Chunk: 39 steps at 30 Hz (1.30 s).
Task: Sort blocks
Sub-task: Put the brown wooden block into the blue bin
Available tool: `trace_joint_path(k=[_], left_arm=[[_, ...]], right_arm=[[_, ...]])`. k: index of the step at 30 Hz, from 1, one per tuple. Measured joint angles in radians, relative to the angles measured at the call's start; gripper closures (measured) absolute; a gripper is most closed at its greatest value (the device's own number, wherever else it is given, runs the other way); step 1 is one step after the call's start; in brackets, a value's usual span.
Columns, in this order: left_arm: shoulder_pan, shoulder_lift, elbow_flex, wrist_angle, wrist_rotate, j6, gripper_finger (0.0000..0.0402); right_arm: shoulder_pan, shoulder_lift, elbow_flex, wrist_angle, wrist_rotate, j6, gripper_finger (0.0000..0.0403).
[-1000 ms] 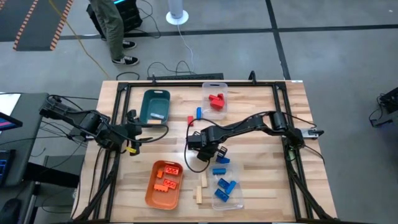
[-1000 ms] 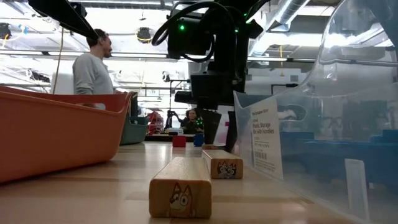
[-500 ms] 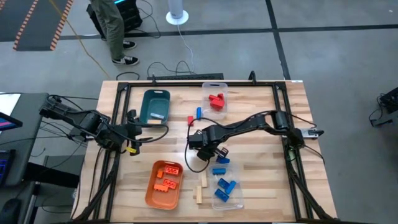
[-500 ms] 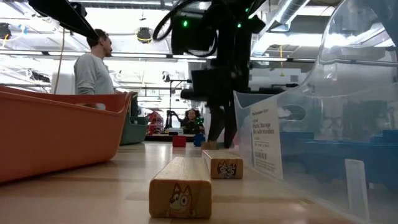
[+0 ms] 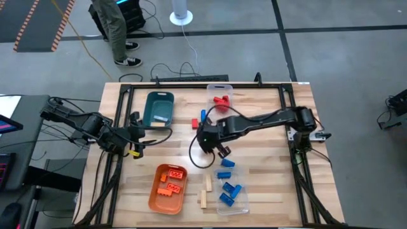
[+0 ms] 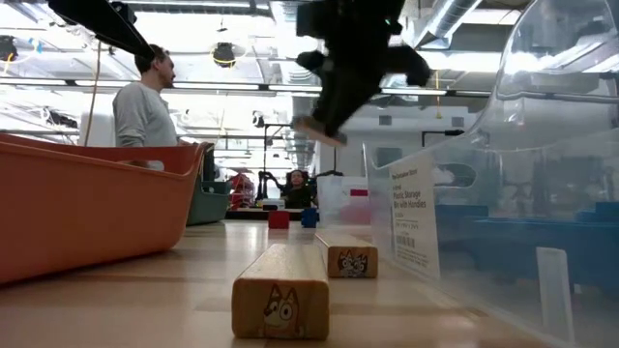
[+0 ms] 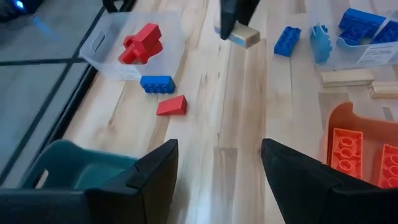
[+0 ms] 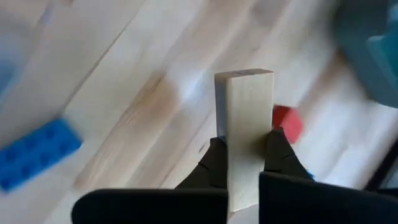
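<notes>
My right gripper (image 8: 245, 163) is shut on a plain light-wood block (image 8: 244, 118) and hangs above the table's middle (image 5: 216, 145), high up in the low view (image 6: 334, 92). Loose blocks lie on the table: a red one (image 5: 196, 123) and a blue one (image 5: 203, 115) toward the far side, one blue one (image 5: 225, 168) and two wooden ones (image 5: 205, 191) toward the near side. My left gripper (image 7: 217, 180) waits open at the table's left edge (image 5: 135, 137), touching nothing. My right gripper pinches the wood block between its two fingers, on two opposite long sides (image 8: 231, 146). The fingers (image 8: 281, 152) point steeply down, and the block sticks out past their tips. It is lifted clear of the table and hangs tilted (image 6: 314, 130).
A teal tray (image 5: 159, 108) stands at the far left and an orange tray (image 5: 166, 198) with orange bricks at the near left. One clear bin (image 5: 220, 89) holds red blocks, another (image 5: 240, 202) blue ones. A person (image 6: 143, 111) stands beyond the table.
My right gripper has shut on the wood block, then risen well above the table and a little toward the far edge, rolling its wrist on the way. The block has been lifted clear of the table and is now tilted.
</notes>
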Motion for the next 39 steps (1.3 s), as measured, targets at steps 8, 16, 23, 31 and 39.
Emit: trace_joint_path(k=[8,16,23,31,39], left_arm=[[-0.002,0.075,-0.074,0.144,0.022,0.325,0.0178],[-0.002,0.191,-0.093,0.308,0.043,0.647,0.0178],[-0.002,0.261,-0.093,0.421,0.047,0.76,0.0178],[-0.002,0.265,-0.093,0.383,0.047,0.634,0.0178],[-0.003,0.249,-0.093,0.331,0.021,0.524,0.0178]], right_arm=[[-0.015,-0.023,0.0,0.133,-0.012,0.369,0.0396],[-0.032,-0.022,0.0,0.221,-0.221,0.508,0.0398],[-0.025,-0.023,0.001,0.272,-0.317,0.545,0.0402],[-0.008,0.011,0.002,0.285,-0.315,0.56,0.0367],[0.036,0.053,0.003,0.321,-0.261,0.649,0.0292]])
